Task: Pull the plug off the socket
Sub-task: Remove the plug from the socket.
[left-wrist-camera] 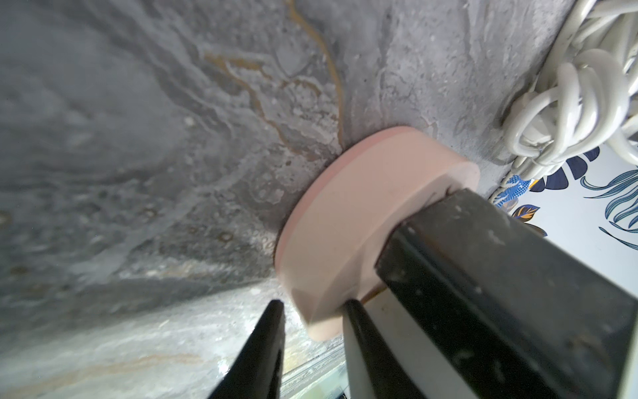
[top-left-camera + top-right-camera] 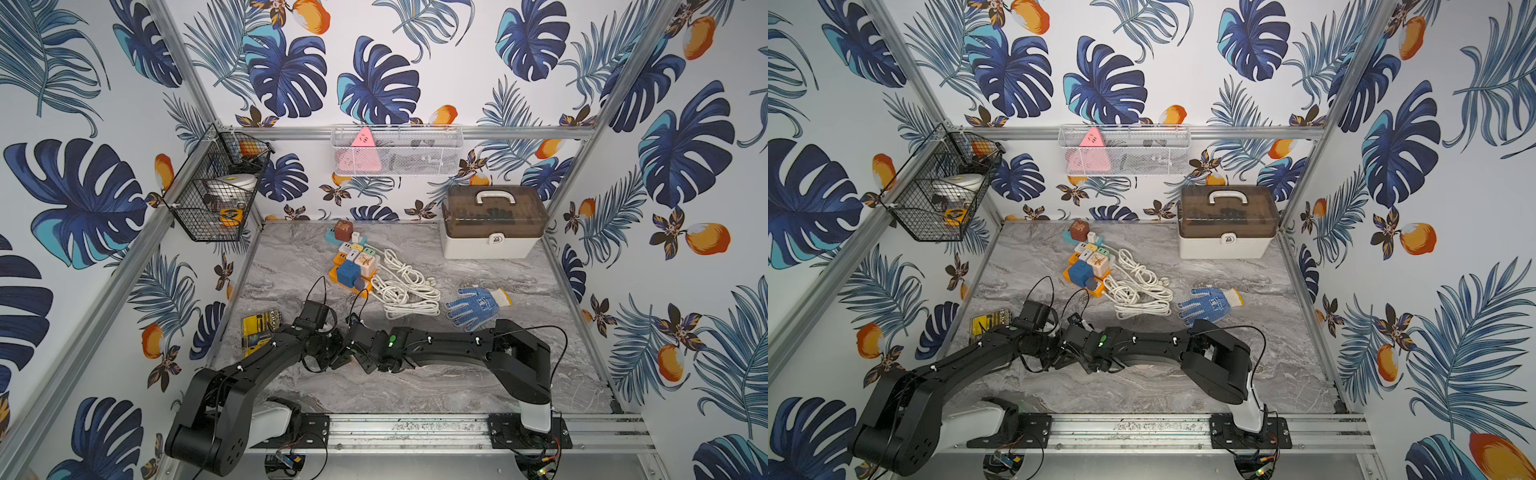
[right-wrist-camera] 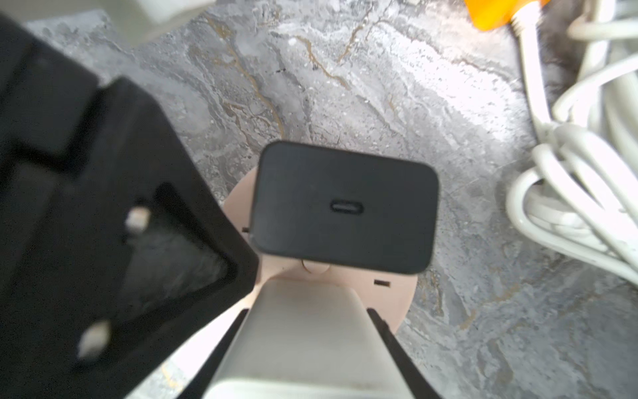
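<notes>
The socket point(image 1: 345, 224) lies flat on the table point(image 2: 415, 386) near its front middle, mostly hidden in both top views beneath the meeting wrists; the left gripper point(image 1: 310, 304) stands narrow, seemingly pinching the socket's rim; the right gripper point(image 3: 307, 312) is closed on the white plug point(image 3: 303, 345), just beside the seated black charger point(image 3: 345, 207), which only the right wrist view shows from above; if that thin rim hold slips, the socket likely rises with the plug; a tilted pull could bind the pins.
</notes>
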Motion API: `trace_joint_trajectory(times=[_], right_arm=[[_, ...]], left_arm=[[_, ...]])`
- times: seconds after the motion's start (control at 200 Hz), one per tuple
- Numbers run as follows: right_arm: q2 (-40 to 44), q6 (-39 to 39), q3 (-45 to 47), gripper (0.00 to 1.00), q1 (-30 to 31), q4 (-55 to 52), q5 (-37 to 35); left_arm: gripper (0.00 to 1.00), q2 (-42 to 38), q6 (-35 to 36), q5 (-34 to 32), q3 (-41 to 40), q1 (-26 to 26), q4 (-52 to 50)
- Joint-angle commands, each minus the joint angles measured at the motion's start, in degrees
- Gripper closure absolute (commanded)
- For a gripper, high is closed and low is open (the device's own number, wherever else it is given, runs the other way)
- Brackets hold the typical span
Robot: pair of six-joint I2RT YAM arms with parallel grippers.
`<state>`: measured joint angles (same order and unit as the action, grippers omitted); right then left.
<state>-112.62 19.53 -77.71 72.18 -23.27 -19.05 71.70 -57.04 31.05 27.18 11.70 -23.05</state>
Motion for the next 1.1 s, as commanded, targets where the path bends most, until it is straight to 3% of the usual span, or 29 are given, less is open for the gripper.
trace_joint_trajectory(times=[0.0, 0.115, 0.395, 0.585, 0.786, 0.981, 1.096], right_arm=[[0.1, -2.8, -0.9, 0.91, 0.9, 9.5, 1.5], [-0.1, 1.2, -3.7, 0.96, 0.7, 4.8, 2.9], [-0.3, 7.1, -7.4, 0.94, -1.9, -0.9, 14.9], [0.1, 7.4, -7.5, 0.94, -2.2, -4.6, 11.3], [9.3, 8.0, 0.1, 0.94, -2.1, -4.9, 10.4], [18.3, 6.8, 11.8, 0.89, -1.4, 0.2, 21.5], [20.2, 8.3, 18.8, 0.86, 0.5, 6.3, 23.8]], left_arm=[[0.65, 2.5, -0.3, -16.5, -1.3, 0.1, -9.3], [0.65, 2.5, -0.1, -16.5, -1.2, 0.1, -9.4], [0.65, 3.4, 0.4, -16.8, -1.1, 0.2, -9.1], [0.67, 2.6, 0.4, -17.1, -0.7, 0.2, -9.9], [0.66, 1.9, 1.3, -17.0, 0.6, 0.2, -10.1], [0.65, 3.6, 3.0, -17.3, 3.0, 0.1, -9.0], [0.65, 5.1, 3.7, -18.1, 4.9, -0.1, -8.4]])
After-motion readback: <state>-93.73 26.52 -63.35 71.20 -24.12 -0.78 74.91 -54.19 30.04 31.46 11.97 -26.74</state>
